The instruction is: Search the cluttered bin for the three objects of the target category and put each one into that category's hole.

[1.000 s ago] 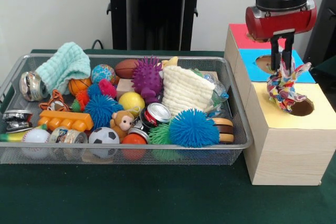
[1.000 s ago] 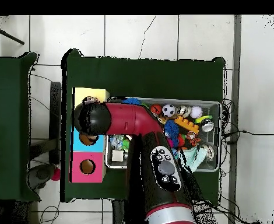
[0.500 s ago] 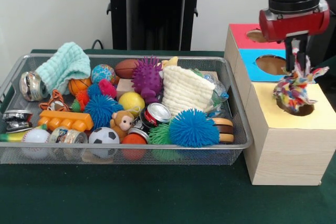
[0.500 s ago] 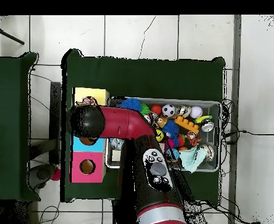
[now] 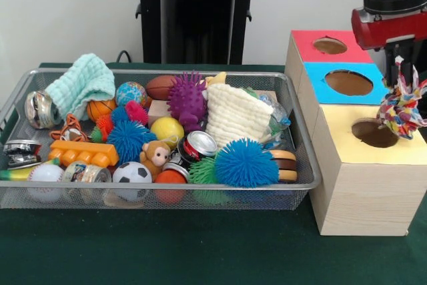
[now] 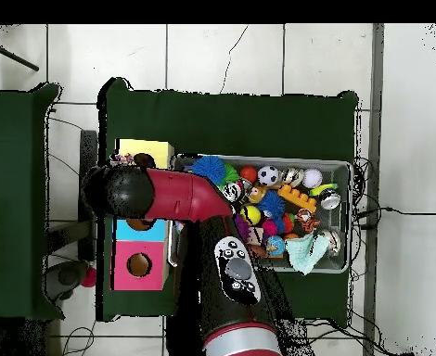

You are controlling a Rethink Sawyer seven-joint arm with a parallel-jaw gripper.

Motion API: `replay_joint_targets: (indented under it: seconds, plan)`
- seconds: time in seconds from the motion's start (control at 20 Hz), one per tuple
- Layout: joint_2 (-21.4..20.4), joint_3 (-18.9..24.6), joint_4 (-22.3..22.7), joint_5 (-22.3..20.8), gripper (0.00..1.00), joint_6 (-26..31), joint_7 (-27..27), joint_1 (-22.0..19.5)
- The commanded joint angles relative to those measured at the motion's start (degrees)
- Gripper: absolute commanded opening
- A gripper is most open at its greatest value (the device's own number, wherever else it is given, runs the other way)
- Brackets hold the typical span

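Silver mesh bin [image 5: 303, 168] at left, full: mint knitted cloth [image 5: 79, 85], purple spiky ball [image 5: 187, 97], blue pom ball [image 5: 246, 163]. Right of it, wood-grain box [image 5: 363, 195] with yellow-surround hole [image 5: 374, 133] nearest the camera. Gripper [image 5: 402, 65] clamped on multicolour rope toy [image 5: 402, 107], which hangs just right of the hole, at the frame edge.

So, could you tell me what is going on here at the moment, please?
The red and black Sawyer arm is carrying a multicoloured rope toy in its end effector. The toy hangs at the right edge of the pale wooden box, beside the yellow-surround hole and not over it, so nothing has gone in yet. The wire bin on the left is full of balls, cans and cloths.
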Motion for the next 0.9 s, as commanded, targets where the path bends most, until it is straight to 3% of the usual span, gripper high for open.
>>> replay_joint_targets:
  seconds: [0.05,0.35,0.9]
  plan:
    - [2.2,-1.7,5.7,2.0,0.0,-3.6,14.2,-0.1]
    - [3.1,-3.9,2.9,-2.6,0.0,-2.4,9.3,-0.1]
    - [4.1,-3.9,2.4,-4.0,0.0,-4.1,6.3,-1.0]
